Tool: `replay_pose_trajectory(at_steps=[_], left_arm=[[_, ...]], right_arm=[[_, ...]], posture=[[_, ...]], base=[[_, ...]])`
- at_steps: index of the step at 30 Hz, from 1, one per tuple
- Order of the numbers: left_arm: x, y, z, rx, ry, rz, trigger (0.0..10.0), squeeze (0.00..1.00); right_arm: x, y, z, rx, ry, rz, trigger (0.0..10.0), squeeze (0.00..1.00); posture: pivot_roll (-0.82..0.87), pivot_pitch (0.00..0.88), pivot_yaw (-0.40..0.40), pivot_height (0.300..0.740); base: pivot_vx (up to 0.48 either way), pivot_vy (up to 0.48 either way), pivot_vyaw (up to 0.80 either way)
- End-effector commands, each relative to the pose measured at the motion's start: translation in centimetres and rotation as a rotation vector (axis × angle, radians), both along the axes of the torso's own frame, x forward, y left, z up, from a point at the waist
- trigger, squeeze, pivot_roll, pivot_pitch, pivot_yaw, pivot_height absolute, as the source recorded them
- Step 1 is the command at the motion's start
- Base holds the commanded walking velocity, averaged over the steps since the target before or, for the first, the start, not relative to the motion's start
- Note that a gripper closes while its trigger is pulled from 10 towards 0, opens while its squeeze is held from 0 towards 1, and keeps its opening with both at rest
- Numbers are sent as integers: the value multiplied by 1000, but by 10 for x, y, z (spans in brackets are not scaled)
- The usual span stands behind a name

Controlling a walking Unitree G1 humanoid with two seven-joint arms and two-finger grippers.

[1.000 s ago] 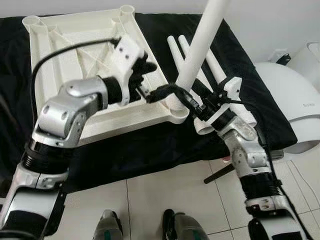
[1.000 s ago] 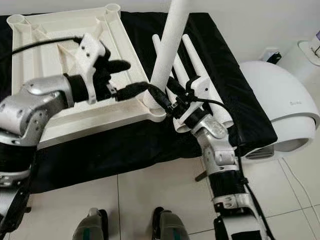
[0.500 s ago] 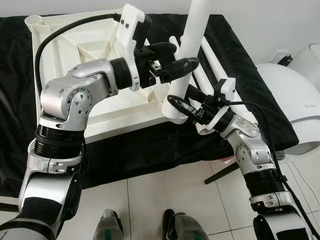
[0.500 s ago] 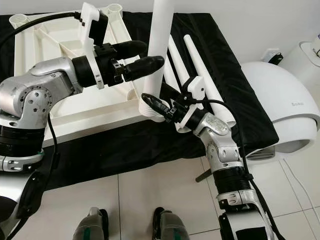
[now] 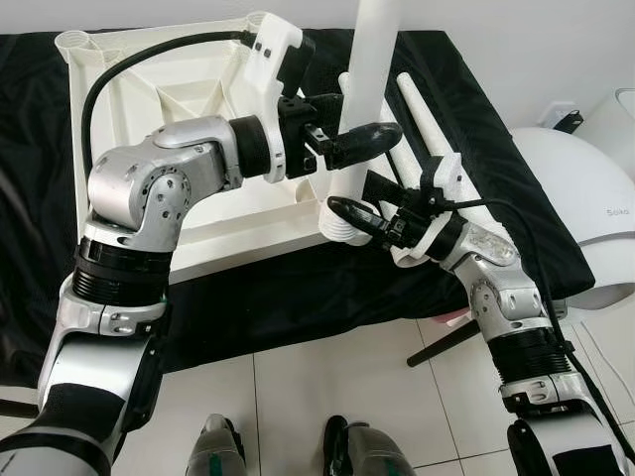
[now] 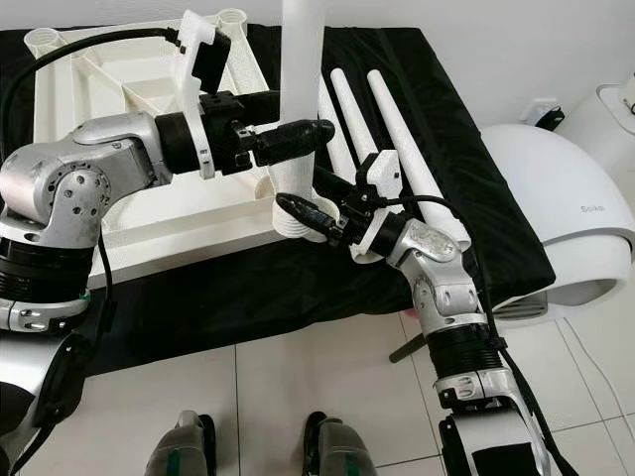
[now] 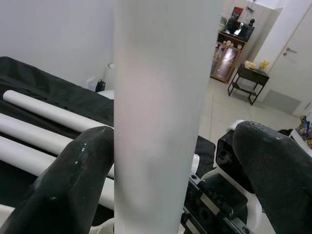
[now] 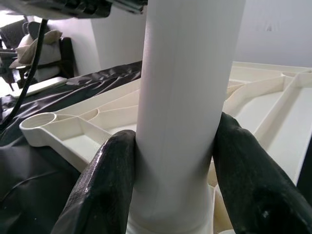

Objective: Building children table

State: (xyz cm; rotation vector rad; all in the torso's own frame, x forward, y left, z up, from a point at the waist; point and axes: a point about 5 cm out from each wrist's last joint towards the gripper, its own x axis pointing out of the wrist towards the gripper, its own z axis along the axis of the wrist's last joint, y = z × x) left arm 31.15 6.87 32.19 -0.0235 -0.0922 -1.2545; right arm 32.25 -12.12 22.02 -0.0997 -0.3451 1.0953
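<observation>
Upright, table leg point(image 6: 301, 59) pinched by right claw point(image 6: 298, 210)

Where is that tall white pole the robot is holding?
The white leg stands upright at the near right corner of the upturned tabletop, the right gripper gripping its base and the left gripper around it higher up.
</observation>
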Motion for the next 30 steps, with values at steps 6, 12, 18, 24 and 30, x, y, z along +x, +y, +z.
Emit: replay_pose_trajectory(at_steps=[6, 12, 18, 24, 30], left_arm=[[-3, -6, 6, 22, -1, -66, 10000, 0], [0, -4, 11, 4, 12, -58, 0, 0], [1, -3, 14, -15, 18, -53, 0, 0], [0, -2, 17, -7, 7, -49, 0, 0], [1, -2, 18, 0, -8, -31, 0, 0]], right_arm=[[0, 1, 3, -39, -26, 32, 10000, 0], [0, 1, 3, -56, -31, 45, 10000, 0], [1, 0, 5, -63, -40, 46, 10000, 0], [4, -2, 7, -66, -45, 43, 10000, 0], [6, -4, 7, -59, -24, 33, 10000, 0]], posture=[[86, 177, -47, 740], [89, 186, -49, 740], [90, 189, -49, 740], [91, 194, -51, 740], [91, 198, -56, 740]], base=[[0, 0, 0], [0, 0, 0], [0, 0, 0], [0, 0, 0], [0, 0, 0]])
